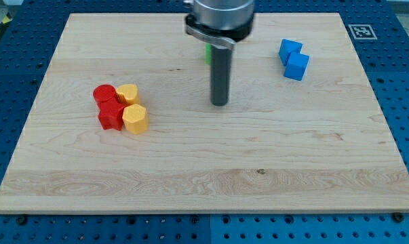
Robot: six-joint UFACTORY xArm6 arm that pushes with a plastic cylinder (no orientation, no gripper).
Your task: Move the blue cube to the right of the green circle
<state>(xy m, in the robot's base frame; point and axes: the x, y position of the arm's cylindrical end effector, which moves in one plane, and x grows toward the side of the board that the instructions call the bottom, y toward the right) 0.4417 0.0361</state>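
Note:
The blue cube [297, 66] sits at the view's upper right, touching a second blue block [289, 49] just above and left of it. Only a sliver of a green block [208, 54] shows behind the rod, near the top centre; its shape cannot be made out. My tip [220, 103] rests on the board in the middle, below the green sliver and well to the left of the blue cube, touching no block.
A cluster at the view's left holds a red cylinder [104, 93], a red block [110, 116], a small yellow block [128, 93] and a yellow hexagonal block [134, 118]. The wooden board [204, 169] lies on a blue perforated table.

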